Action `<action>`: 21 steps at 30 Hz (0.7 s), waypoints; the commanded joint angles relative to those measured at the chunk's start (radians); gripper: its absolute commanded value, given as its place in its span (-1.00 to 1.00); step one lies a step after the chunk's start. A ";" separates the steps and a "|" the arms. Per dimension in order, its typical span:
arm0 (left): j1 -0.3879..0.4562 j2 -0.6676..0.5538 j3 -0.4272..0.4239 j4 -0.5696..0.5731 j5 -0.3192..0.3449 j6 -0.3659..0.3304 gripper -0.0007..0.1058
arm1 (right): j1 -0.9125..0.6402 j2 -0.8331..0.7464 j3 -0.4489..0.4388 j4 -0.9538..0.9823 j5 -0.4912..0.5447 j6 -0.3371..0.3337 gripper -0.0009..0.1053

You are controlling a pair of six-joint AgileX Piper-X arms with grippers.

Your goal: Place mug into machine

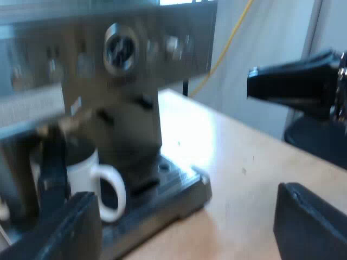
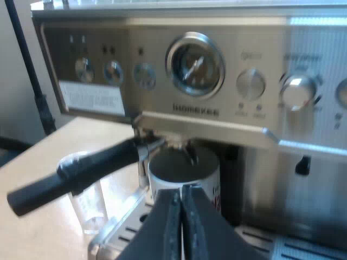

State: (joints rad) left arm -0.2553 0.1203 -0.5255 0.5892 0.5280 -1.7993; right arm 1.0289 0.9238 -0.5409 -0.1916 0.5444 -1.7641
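Note:
A white mug [image 1: 87,179] stands on the espresso machine's drip tray [image 1: 179,187], its handle turned outward. My left gripper [image 1: 195,227] is open at the machine's drip tray, holding nothing and with one finger in front of the mug. In the right wrist view the mug [image 2: 184,173] sits under the brew head, where the metal holder is locked in with its dark handle [image 2: 81,173] sticking out. My right gripper [image 2: 181,216] is shut with nothing in it, held well back from the mug and pointing at it.
A measuring glass [image 2: 89,203] stands on the table beside the drip tray, under the holder's handle. The machine's front panel carries a round gauge [image 2: 195,65] and knobs. A black wedge-shaped part [image 1: 293,84] hangs over the wooden table [image 1: 244,162]; I cannot tell what it is.

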 commanded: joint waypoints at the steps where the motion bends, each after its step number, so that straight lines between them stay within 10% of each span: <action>1: 0.003 0.000 -0.027 -0.018 0.011 -0.014 0.28 | 0.002 -0.024 -0.002 -0.005 0.002 -0.014 -0.98; 21: 0.003 0.054 -0.042 -0.049 -0.067 -0.006 0.28 | 0.000 0.066 -0.073 -0.005 -0.033 -0.012 -0.98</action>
State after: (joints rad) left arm -0.2553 0.1590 -0.5642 0.5631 0.4769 -1.7993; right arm 1.0289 0.9725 -0.5880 -0.1903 0.5246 -1.7636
